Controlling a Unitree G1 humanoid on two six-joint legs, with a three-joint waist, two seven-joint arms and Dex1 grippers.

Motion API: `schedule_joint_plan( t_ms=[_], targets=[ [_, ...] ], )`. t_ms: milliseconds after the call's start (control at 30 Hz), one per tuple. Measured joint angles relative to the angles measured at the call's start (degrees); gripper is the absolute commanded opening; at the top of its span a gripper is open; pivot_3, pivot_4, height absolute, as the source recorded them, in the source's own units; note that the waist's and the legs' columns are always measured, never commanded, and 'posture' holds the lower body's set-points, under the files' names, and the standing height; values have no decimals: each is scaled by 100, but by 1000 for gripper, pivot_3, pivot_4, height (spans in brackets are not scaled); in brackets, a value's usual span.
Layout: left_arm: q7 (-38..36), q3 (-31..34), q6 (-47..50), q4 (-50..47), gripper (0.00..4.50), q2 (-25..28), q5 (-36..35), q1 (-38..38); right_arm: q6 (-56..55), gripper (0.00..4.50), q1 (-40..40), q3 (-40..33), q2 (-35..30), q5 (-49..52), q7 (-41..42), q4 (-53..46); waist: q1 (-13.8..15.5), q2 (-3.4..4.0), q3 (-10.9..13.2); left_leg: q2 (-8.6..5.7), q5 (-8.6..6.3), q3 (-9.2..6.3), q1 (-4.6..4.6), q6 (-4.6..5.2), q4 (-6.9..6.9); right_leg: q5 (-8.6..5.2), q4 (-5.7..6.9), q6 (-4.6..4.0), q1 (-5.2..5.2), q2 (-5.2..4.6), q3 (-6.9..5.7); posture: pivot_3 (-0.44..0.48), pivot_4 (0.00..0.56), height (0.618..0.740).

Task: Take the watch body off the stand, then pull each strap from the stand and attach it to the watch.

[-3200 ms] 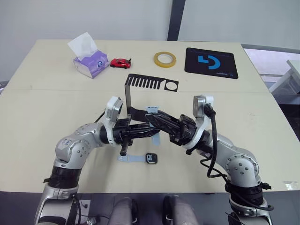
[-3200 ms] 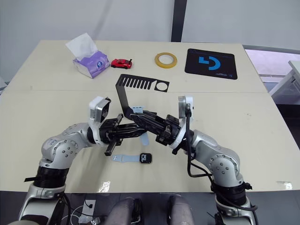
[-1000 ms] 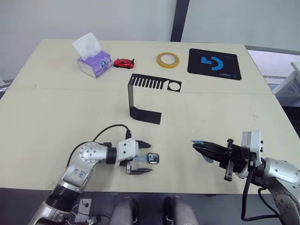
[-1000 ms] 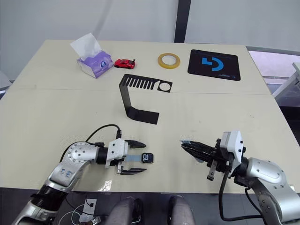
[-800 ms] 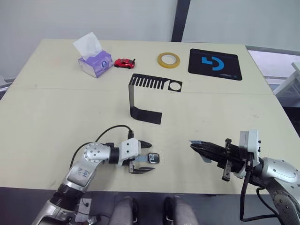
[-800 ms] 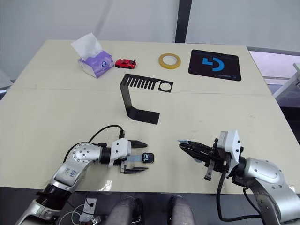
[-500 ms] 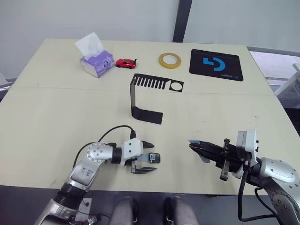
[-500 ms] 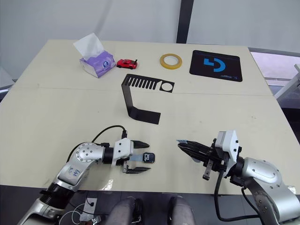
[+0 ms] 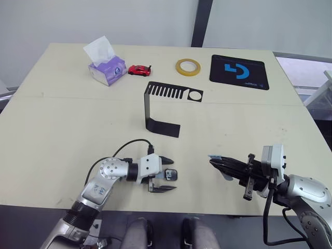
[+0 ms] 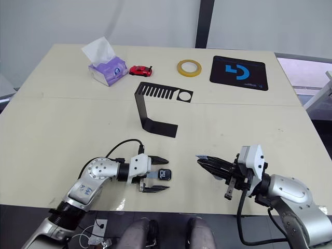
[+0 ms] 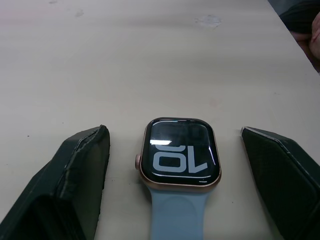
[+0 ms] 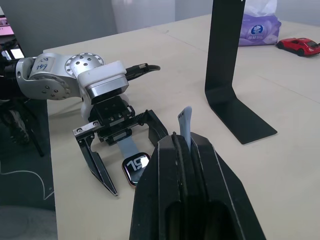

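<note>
watch body (image 11: pixel 179 159) lies flat on the table (image 9: pixel 62 129), lower centre of the frame, one strap (image 11: pixel 176 216) already on. left gripper (image 9: pixel 165 175) fingers wide open either side, ready to pin it. right gripper (image 9: pixel 213 161) fingers clamped on the second strap (image 12: pixel 185 123), aimed at the watch for joining. stand (image 9: pixel 162 107) bare.
</note>
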Motion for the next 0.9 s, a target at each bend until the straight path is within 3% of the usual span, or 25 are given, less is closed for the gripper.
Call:
schedule_joint_plan(
  t_ms=[900],
  targets=[
    [-27,172,-176,73,4457,232,-185,126,-27,0,-6,7,6,-131,-3,0,-38,0,-2,6,1,0,9,-3,0,0,6,0,3,4,1,0,150,740]
  ],
)
